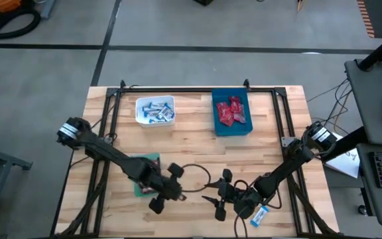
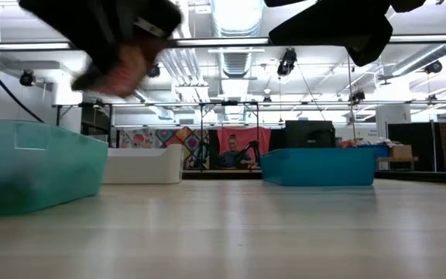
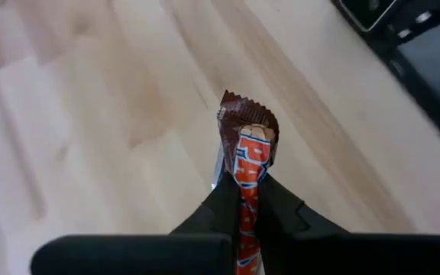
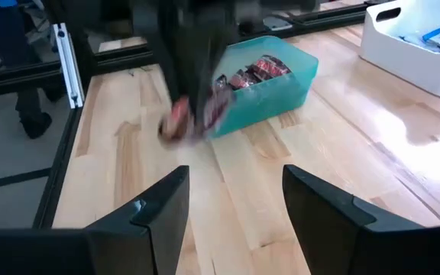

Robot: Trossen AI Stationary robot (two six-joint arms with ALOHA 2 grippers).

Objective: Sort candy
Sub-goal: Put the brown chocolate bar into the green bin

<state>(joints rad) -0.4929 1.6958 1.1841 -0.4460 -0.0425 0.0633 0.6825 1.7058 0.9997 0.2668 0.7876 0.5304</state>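
Note:
My left gripper (image 3: 243, 202) is shut on a dark brown mini bar (image 3: 248, 141) with orange lettering, above the table's near middle (image 1: 178, 194) beside the green bin (image 1: 144, 174). In the low view it hangs blurred, well above the wood (image 2: 118, 66). More brown bars (image 4: 254, 72) lie in the green bin. My right gripper (image 4: 235, 206) is open and holds nothing, near the left one (image 1: 212, 199). Blue-and-white bars (image 1: 156, 111) fill the white bin and red packets (image 1: 231, 111) the blue bin. One blue-and-white bar (image 1: 260, 216) lies on the table under the right arm. My left gripper pinches the brown bar between its two fingers (image 3: 220, 206), on the bar's near half (image 3: 247, 191). The bar lies along the fingers, and its crimped end (image 3: 244, 113) sticks out past the fingertips. It is lifted clear of the table.
The white bin (image 1: 140, 106) and the blue bin (image 1: 216, 126) stand side by side at the table's far edge. A black frame (image 1: 178, 91) runs round the table. A cable (image 1: 197, 174) loops between the two arms. Bare wood (image 1: 191, 143) lies between the bins and the grippers.

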